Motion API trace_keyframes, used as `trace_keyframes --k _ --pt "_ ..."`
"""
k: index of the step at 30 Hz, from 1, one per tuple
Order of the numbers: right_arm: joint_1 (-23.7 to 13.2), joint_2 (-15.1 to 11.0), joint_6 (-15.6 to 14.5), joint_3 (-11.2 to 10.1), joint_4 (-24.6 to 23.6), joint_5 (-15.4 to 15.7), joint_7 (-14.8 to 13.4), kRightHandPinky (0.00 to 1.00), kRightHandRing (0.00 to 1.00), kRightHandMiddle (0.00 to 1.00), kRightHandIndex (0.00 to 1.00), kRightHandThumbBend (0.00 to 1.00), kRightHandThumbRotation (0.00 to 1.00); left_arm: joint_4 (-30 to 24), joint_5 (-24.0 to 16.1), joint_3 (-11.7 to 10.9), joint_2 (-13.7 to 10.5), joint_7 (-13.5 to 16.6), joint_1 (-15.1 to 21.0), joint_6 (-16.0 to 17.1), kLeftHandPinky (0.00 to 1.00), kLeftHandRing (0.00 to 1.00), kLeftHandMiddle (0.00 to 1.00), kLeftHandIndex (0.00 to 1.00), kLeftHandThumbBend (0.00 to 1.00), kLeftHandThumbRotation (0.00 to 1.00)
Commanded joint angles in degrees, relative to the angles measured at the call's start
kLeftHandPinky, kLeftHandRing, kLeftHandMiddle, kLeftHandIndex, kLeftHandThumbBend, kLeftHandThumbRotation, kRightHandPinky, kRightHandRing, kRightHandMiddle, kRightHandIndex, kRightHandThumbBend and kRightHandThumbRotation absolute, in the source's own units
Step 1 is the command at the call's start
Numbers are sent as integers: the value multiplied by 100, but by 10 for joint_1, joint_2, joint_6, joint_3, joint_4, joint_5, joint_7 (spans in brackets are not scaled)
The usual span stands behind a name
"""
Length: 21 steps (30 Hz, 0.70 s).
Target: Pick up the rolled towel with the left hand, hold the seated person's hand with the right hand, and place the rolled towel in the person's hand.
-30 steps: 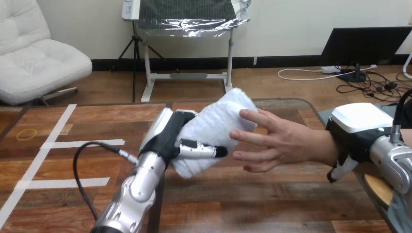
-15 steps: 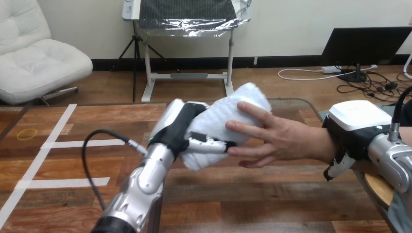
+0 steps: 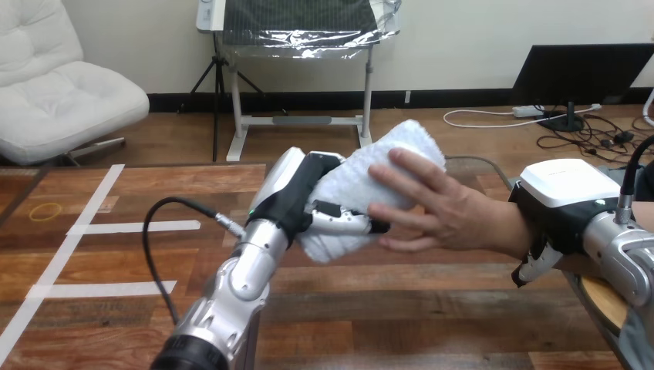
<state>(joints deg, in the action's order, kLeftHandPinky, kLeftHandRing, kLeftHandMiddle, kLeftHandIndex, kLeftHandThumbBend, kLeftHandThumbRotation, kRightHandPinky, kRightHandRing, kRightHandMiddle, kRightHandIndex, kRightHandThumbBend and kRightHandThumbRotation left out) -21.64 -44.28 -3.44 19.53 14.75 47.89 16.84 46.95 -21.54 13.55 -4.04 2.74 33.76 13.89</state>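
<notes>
The left hand point(image 3: 299, 199) grips the rolled towel point(image 3: 407, 145), long axis slanting up-right; the person's hand point(image 3: 443, 212) lies spread against it; the right hand point(image 3: 561, 206) seemingly clasps the wrist point(image 3: 510, 231).

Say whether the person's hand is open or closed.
Open: the person's hand rests with straight, spread fingers on the rolled towel.

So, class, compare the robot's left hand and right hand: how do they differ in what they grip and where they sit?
The left hand is curled round the rolled towel; the right hand is curled round the person's wrist. The left hand sits mid-view; the right hand sits at the view's right side. Both are shut on something, and the person's hand rests on the rolled towel between them.
</notes>
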Motion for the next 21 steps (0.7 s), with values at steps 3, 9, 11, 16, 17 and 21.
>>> trace_keyframes --k 3,9,11,16,17,21 --pt "-64 -8 3 -39 -43 -5 -14 8 15 24 37 72 0 0 -7 32 53 -6 64 31 33 35 39 47 59 0" --pt "-65 -9 5 -39 -41 -4 -17 8 15 25 37 72 0 0 -12 44 68 -11 65 33 33 35 39 46 57 0" --pt "-65 -8 4 -40 -41 -3 -15 8 15 25 36 72 0 -1 -11 45 75 -13 64 32 31 33 38 46 57 0" --pt "-67 -8 3 -40 -43 -2 -11 8 15 25 37 72 0 -2 -15 52 84 -12 63 34 29 32 38 46 56 2" --pt "-67 -7 2 -41 -43 -3 -10 8 15 25 37 72 0 -5 -18 55 86 -10 61 34 28 32 38 46 56 2" --pt "-67 -6 3 -42 -43 -3 -11 8 15 25 37 72 0 -8 -17 57 92 -12 58 36 28 32 38 46 55 3"
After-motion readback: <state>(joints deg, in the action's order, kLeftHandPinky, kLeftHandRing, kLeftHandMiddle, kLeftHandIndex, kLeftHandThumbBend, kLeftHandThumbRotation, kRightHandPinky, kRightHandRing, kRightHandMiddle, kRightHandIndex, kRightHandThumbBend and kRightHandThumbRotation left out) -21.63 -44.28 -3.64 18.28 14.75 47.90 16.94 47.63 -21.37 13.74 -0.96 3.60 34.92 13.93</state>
